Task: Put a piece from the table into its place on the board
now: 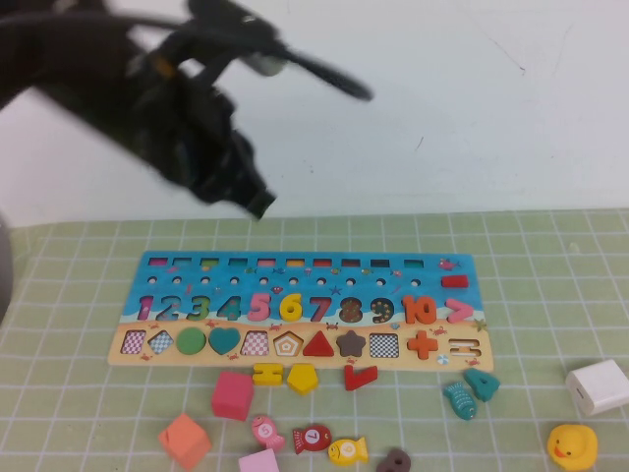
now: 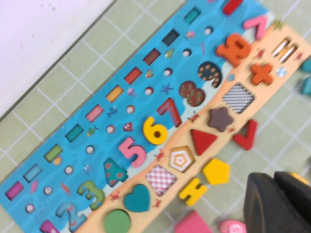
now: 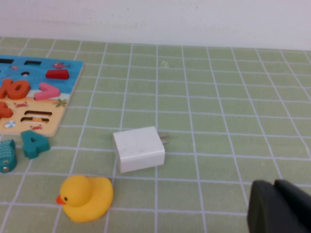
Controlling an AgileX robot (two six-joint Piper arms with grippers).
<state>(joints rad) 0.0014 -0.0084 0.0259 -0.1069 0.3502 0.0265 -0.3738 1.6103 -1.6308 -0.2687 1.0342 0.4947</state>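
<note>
The number-and-shape board [image 1: 187, 278] lies flat in the middle of the table; it also shows in the left wrist view [image 2: 142, 93]. Its pentagon slot [image 1: 287, 343] is empty. Loose pieces lie in front of it: a yellow pentagon [image 1: 302, 378] [image 2: 215, 171], a yellow equals piece [image 1: 267, 374] [image 2: 192, 191] and a red angle piece [image 1: 360, 376] [image 2: 245, 136]. My left gripper [image 1: 260, 206] [image 2: 274, 178] hangs high above the board's far left, shut and empty. My right gripper [image 3: 274, 184] is shut and empty, low over the mat at the right, outside the high view.
A pink cube [image 1: 232, 395], an orange cube [image 1: 184, 441], fish pieces [image 1: 312, 438], a teal 4 [image 1: 482, 383] and a teal fish [image 1: 459, 400] lie along the front. A white charger [image 1: 598, 385] [image 3: 139, 149] and a yellow duck [image 1: 571, 445] [image 3: 87, 197] sit at the right.
</note>
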